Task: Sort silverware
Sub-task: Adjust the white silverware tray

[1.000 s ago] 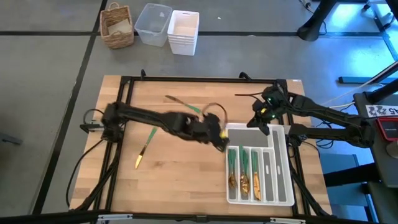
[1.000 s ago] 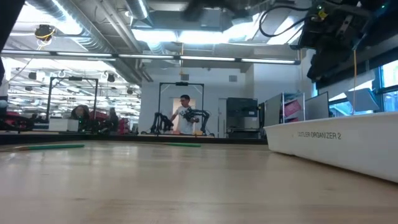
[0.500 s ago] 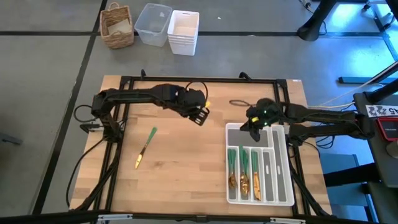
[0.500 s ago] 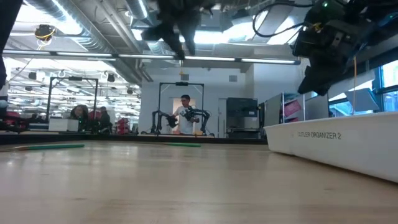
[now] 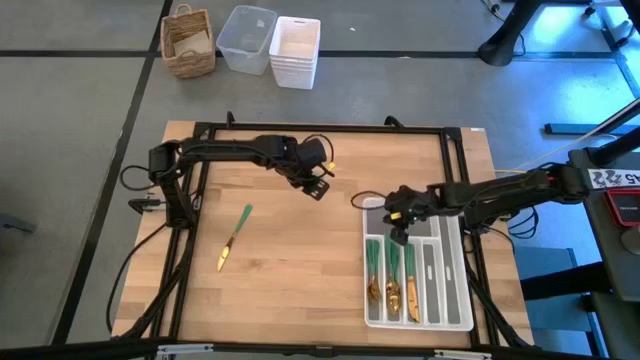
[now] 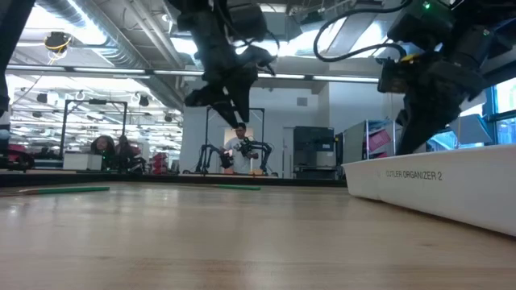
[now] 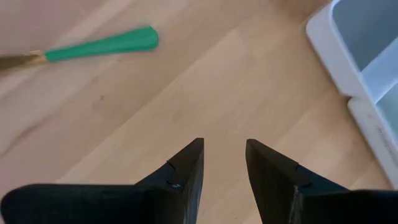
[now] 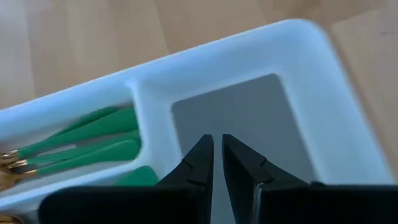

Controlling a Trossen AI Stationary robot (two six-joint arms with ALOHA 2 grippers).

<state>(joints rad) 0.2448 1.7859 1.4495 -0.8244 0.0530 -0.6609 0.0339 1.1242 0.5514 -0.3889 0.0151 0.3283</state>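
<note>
Right gripper [image 5: 398, 222] now over silverware [image 5: 390, 270], seemingly.

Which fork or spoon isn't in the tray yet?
The green-handled piece lying alone on the bare wood, left of the white tray. The others lie in its slots.

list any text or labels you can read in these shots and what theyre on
"CUTLERY ORGANIZER 2" – raised lettering on the side wall of the white cutlery tray, read in the low view.
A white label with dark marks on the equipment at the right edge of the high view – too small to read.
No other legible text; nothing printed shows on the silverware or the arms.
</note>
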